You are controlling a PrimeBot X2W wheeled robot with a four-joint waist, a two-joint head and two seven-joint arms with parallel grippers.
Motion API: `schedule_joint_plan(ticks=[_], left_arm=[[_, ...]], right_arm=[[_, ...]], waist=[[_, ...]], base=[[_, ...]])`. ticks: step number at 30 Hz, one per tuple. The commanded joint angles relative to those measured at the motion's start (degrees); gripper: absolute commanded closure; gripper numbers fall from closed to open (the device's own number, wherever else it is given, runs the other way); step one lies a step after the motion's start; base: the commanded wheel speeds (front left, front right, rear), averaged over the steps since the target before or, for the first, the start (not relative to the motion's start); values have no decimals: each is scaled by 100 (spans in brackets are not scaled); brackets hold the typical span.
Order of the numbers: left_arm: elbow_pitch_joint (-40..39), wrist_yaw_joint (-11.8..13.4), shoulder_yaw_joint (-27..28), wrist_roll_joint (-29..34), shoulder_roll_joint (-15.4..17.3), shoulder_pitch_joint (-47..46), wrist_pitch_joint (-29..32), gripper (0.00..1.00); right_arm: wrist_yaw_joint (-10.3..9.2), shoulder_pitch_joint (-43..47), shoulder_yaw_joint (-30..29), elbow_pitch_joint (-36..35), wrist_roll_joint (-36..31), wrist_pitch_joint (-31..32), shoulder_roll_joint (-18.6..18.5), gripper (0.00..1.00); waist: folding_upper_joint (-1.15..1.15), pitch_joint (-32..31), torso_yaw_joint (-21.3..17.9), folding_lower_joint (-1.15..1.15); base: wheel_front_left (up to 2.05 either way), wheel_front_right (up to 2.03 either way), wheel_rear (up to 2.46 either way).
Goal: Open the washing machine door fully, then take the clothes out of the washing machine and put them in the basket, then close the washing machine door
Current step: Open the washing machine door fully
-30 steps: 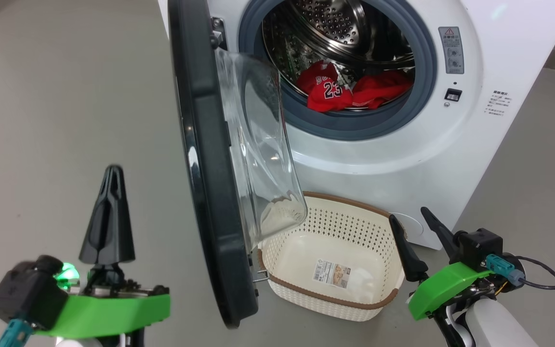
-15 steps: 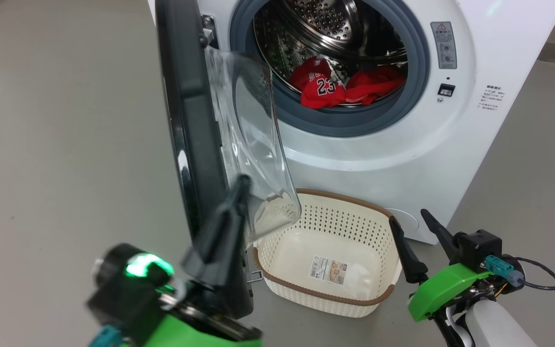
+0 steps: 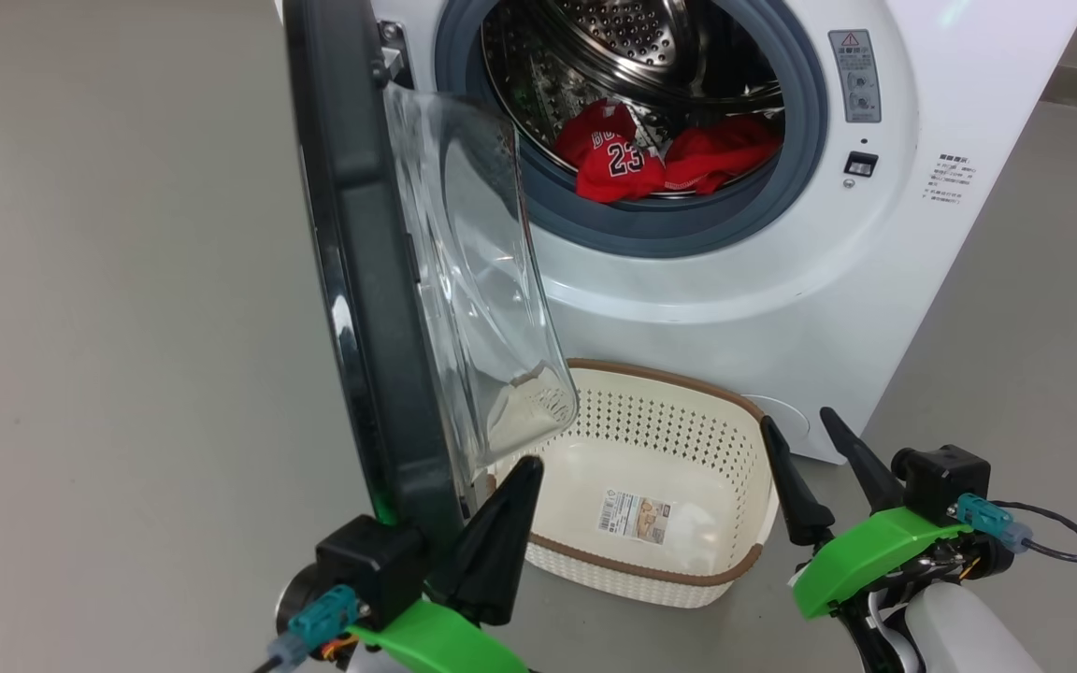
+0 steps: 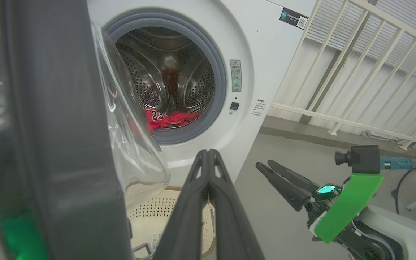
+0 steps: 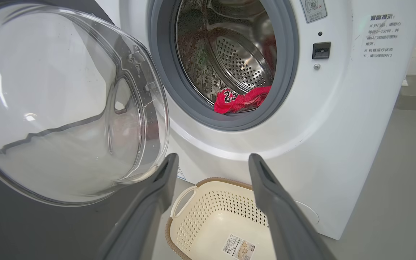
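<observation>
The washing machine [image 3: 735, 308] stands with its door [image 3: 351, 280] swung out edge-on, the clear glass bowl [image 3: 473, 280] facing the drum. Red clothes [image 3: 651, 159], one with a white 23, lie at the drum's front lip; no white cloth is visible. The basket [image 3: 651, 421] sits on the floor below the opening with nothing in it but its paper label. My left gripper [image 3: 524, 467] is shut on nothing, its tip just under the door's lower edge on the glass side. My right gripper [image 3: 798, 421] stands open beside the basket's right end. The wrist views show the left gripper [image 4: 208, 153] shut and the right gripper [image 5: 213, 159] open.
Grey floor [image 3: 127, 327] spreads wide to the left of the door. A pale railing [image 4: 356, 72] runs behind the machine's right side. A black cable [image 3: 1062, 542] trails from my right wrist. The door's rim stands between my left arm and the open floor.
My left gripper has swung from the floor side left of the door across to its lower edge, near the basket. The head view has shifted slightly. The right gripper has barely moved.
</observation>
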Motion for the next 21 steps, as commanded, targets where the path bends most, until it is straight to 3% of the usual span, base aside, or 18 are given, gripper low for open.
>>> schedule_joint_plan(ticks=[1, 9, 21], left_arm=[[21, 88, 190, 10, 45, -103, 83, 100], [354, 387, 436, 99, 121, -126, 40, 100], [487, 584, 900, -53, 407, 12, 40, 100]], right_arm=[[37, -169, 163, -119, 40, -38, 3, 0], [37, -173, 237, -103, 72, -38, -63, 0], [37, -194, 326, -19, 99, -38, -97, 0]], waist=[[0, 9, 1, 0], [0, 61, 52, 0], [0, -14, 283, 0]], base=[[0, 0, 0], [0, 0, 0], [0, 0, 0]])
